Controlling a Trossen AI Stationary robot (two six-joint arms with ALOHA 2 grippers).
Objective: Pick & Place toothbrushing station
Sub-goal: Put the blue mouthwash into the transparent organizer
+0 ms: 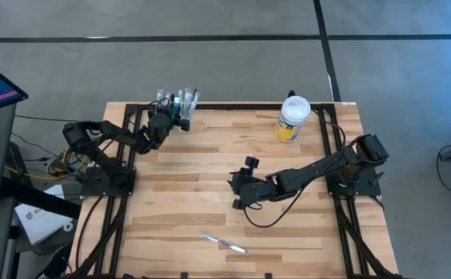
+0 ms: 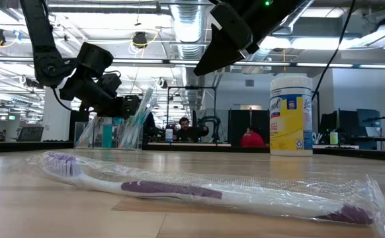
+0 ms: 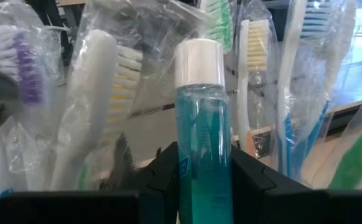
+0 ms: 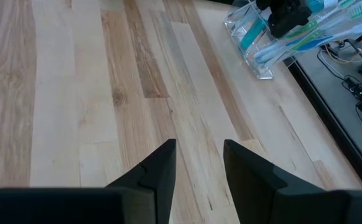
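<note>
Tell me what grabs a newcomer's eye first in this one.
The left tool is shut on a teal-blue bottle with a white cap, right among the wrapped toothbrushes at the table's far left edge. A lone purple-and-white wrapped toothbrush lies near the front edge. The right tool hovers open over bare wood mid-table, and a yellow-labelled wipes canister stands far right.

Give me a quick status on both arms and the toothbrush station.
Left gripper shut on teal bottle at toothbrush station, back edge. Right gripper open, empty, mid-table. Wrapped toothbrush lies loose near front edge. Nothing blocking.
</note>
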